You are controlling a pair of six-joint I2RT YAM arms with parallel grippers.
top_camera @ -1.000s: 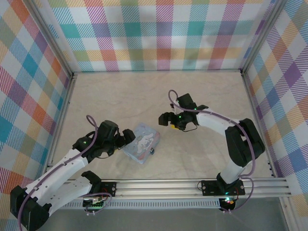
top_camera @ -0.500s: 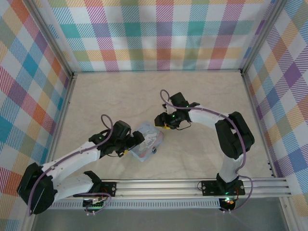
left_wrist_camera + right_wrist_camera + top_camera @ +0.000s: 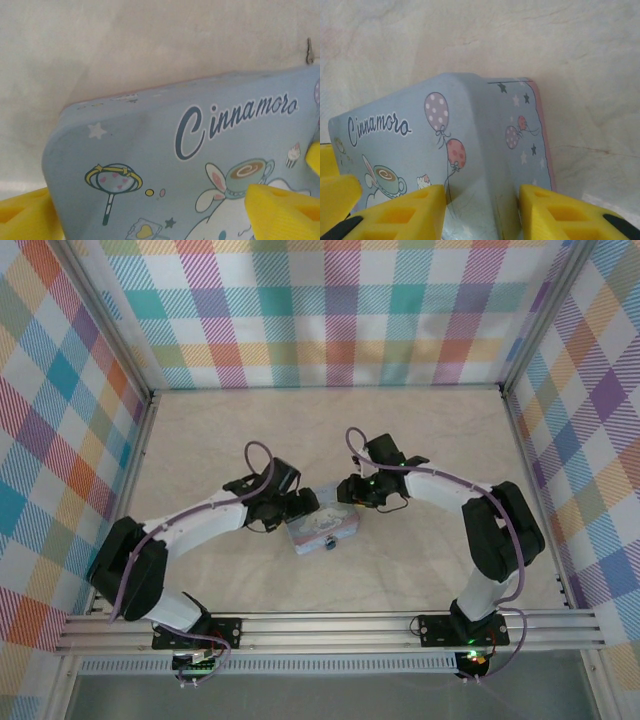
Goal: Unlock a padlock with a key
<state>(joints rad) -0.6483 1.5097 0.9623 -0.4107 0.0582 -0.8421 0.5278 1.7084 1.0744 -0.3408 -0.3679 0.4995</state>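
Padlock, a tiny dark speck in the top view, hangs on the near side of a pale blue tin. The tin sits near the middle of the table, somewhat toward the near edge, and its lid shows a white cartoon figure, balloons and the lettering "Cinnamoro".

The left gripper reaches in from the left and meets the tin at its far left corner. In the left wrist view its yellow fingers are spread wide: one is at the tin's rounded corner and the other is over the printed lid. Nothing is clamped between them.

The right gripper comes from the right to the tin's far right corner. In the right wrist view its two yellow fingers also stand apart, released. The tin's corner shows in the gap and runs on behind both fingers. Whether either gripper presses on the lid cannot be told. Checked walls enclose the table.
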